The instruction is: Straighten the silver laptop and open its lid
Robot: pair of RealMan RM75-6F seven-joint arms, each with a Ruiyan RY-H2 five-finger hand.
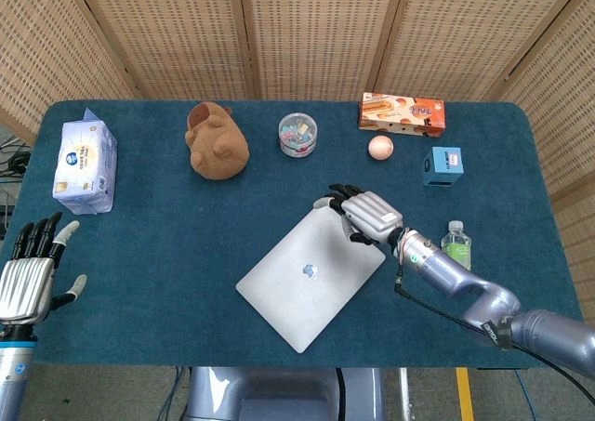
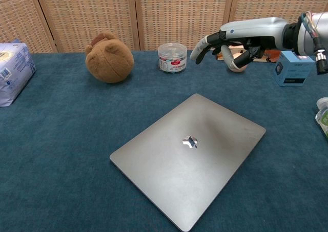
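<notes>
The silver laptop [image 1: 310, 274] [image 2: 188, 155] lies closed and turned at an angle near the table's front middle. My right hand [image 1: 363, 215] [image 2: 229, 41] hovers above the laptop's far right corner, fingers partly curled, holding nothing; the chest view shows it well clear of the lid. My left hand [image 1: 28, 277] stays at the table's front left edge, fingers apart and empty, seen only in the head view.
Along the back stand a tissue pack [image 1: 85, 165], a brown plush [image 1: 218, 142], a clear jar [image 1: 297, 134], a snack box [image 1: 402, 113], a pink ball [image 1: 380, 147] and a blue box [image 1: 442, 165]. A small bottle [image 1: 456, 243] stands right of the laptop.
</notes>
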